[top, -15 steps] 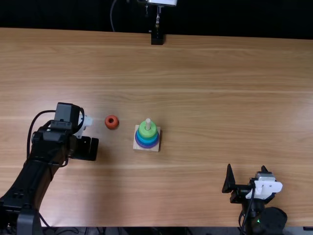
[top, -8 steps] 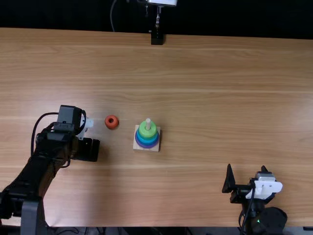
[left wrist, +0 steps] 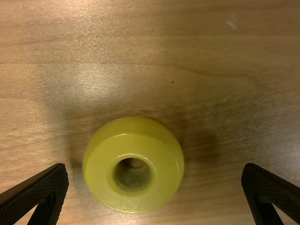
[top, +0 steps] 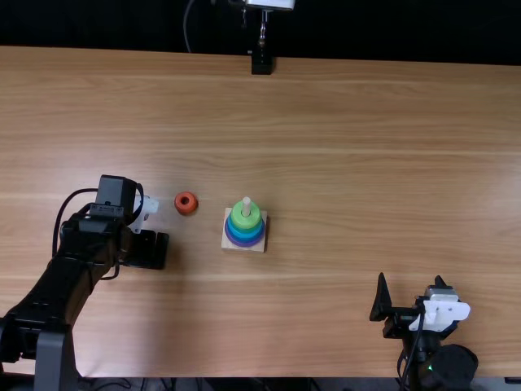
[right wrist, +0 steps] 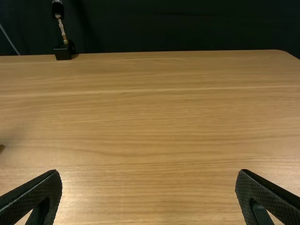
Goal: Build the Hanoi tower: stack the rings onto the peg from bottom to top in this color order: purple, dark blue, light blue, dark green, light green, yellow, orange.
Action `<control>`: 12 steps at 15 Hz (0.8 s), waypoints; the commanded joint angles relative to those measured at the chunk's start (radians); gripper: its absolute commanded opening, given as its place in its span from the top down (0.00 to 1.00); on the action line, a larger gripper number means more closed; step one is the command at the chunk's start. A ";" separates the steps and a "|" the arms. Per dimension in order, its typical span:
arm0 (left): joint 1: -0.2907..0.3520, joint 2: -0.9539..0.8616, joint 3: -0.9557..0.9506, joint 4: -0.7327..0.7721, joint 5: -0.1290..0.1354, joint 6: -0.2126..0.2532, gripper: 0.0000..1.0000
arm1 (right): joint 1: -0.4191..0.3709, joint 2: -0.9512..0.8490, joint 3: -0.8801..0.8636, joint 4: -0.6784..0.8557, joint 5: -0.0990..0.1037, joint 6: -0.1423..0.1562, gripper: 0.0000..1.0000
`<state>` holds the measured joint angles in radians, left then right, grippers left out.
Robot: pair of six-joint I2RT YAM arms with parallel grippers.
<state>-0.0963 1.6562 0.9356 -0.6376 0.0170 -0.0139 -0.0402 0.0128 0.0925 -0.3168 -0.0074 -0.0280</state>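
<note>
Atop the table [top: 366,163], in the overhead view, purple, blue and green rings [top: 246,220] are stacked on the peg [top: 247,206], dark green unconfirmed; the orange ring [top: 177,204] lies unstacked nearby. From the left wrist, the yellow ring [left wrist: 101,164], also unplaced, is framed by the widely parted left gripper [left wrist: 155,166]. From the right, the right gripper [right wrist: 149,173] is seen spread wide.

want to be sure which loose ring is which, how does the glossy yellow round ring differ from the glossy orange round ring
The glossy yellow round ring is yellow; the glossy orange round ring is reddish orange. The yellow one sits between the open fingers of the left pincer; the orange one lies outside them. Both lie flat, hole up, off the pale peg.
</note>
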 commanded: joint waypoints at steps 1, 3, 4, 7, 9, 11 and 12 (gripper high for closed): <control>0.018 0.011 0.003 0.001 0.024 0.007 0.00 | -0.009 -0.013 -0.077 -0.075 0.002 -0.001 0.00; 0.021 0.014 0.003 0.001 0.022 0.008 0.00 | -0.009 -0.013 -0.077 -0.073 0.002 -0.001 0.00; 0.026 0.030 0.003 0.003 0.018 0.010 0.00 | -0.009 -0.013 -0.077 -0.073 0.002 -0.001 0.00; 0.049 0.036 0.003 0.061 0.007 0.078 0.47 | -0.009 -0.013 -0.077 -0.075 0.002 -0.001 0.00; 0.061 0.036 0.003 0.085 0.007 0.095 0.63 | -0.009 -0.013 -0.077 -0.073 0.002 -0.001 0.00; 0.069 0.036 0.003 0.084 0.005 0.097 0.85 | -0.009 -0.013 -0.077 -0.073 0.002 -0.001 0.00; 0.086 0.034 0.003 0.080 0.005 0.097 0.90 | -0.009 -0.013 -0.077 -0.073 0.002 -0.001 0.00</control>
<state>-0.0330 1.6810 0.9356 -0.5564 0.0257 0.0620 -0.0402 0.0128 0.0925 -0.3168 -0.0078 -0.0280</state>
